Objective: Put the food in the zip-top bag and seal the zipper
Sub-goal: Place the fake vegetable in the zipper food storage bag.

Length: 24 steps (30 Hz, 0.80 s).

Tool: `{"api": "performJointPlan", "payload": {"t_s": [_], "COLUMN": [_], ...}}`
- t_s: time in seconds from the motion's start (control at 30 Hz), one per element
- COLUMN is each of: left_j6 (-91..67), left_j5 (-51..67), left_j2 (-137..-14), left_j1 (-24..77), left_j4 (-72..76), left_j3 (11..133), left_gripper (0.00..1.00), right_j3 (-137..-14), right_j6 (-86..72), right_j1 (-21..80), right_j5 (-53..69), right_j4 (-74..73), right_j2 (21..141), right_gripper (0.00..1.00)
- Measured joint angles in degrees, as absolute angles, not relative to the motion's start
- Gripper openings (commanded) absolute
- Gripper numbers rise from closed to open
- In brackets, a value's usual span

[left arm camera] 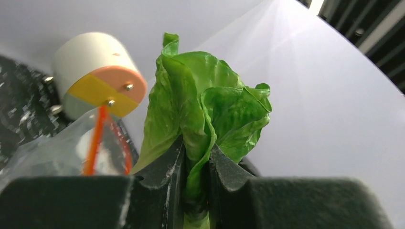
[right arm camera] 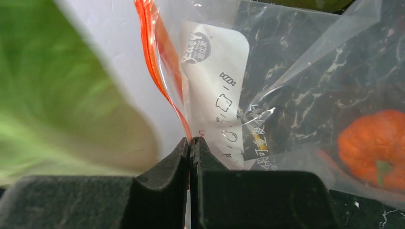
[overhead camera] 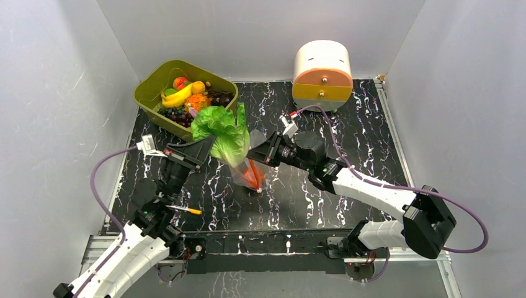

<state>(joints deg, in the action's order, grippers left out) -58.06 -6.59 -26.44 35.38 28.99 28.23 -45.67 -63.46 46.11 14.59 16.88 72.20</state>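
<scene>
- left pincer (left arm camera: pixel 197 153): pinching the lettuce (left arm camera: pixel 205 100) by its leaves, some fanning out past the tips. The lettuce is held off the bench (overhead camera: pixel 298 205), just beside the bag mouth.
- risk: the lettuce looks wider than the mouth and floppy, so the leaves will likely catch the rim, fold the film shut or shove the bag over.
- zip-top bag (overhead camera: pixel 242 179): centre of the bench, between the two pincers, mouth lifted. Something orange is already low inside.
- zipper (right arm camera: pixel 155 57): red-orange strip running up from the right pincer. Cannot tell how wide the mouth gapes.
- risk: a leaf lying across the zipper would stop the seal.
- right pincer (right arm camera: pixel 191 143): pressed together on the bag's mouth edge at the zipper, holding it up.
- risk: only one edge is held, so a hard push could drag the thin film out of that grip.
- orange round piece (right arm camera: pixel 375 148): seen through the film in the right wrist view. Inside or behind the bag, cannot tell.
- in the way: the right pincer itself crowds the mouth, leaving little room for the left one.
- green tub (overhead camera: pixel 147 94): far left corner, with the rest of the food (overhead camera: pixel 186 93) piled in it. Near the lettuce, not blocking.
- yellow-tipped pen (overhead camera: pixel 186 210): by the left arm, not the zipper.
- drawer box (overhead camera: pixel 321 74): far back right, well apart from the bag.
</scene>
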Motion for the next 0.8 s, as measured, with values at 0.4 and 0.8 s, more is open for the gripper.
{"api": "performJointPlan", "payload": {"t_s": [0.4,0.8], "left_j6": [-61.45,-51.62], "left_j5": [-14.61,-15.7], "left_j2": [-27.51,-28.21], "left_j1": [35.27,35.35], "left_j4": [41.39,35.38], "left_j3": [13.69,15.31], "left_gripper": [0.0,0.0], "right_j3": [-45.1,-45.1], "right_j6": [-69.6,-70.7], "right_j1": [45.65,45.8], "right_j5": [15.11,12.19], "right_j4": [20.58,21.04], "right_j2": [71.42,69.56], "right_gripper": [0.0,0.0]}}
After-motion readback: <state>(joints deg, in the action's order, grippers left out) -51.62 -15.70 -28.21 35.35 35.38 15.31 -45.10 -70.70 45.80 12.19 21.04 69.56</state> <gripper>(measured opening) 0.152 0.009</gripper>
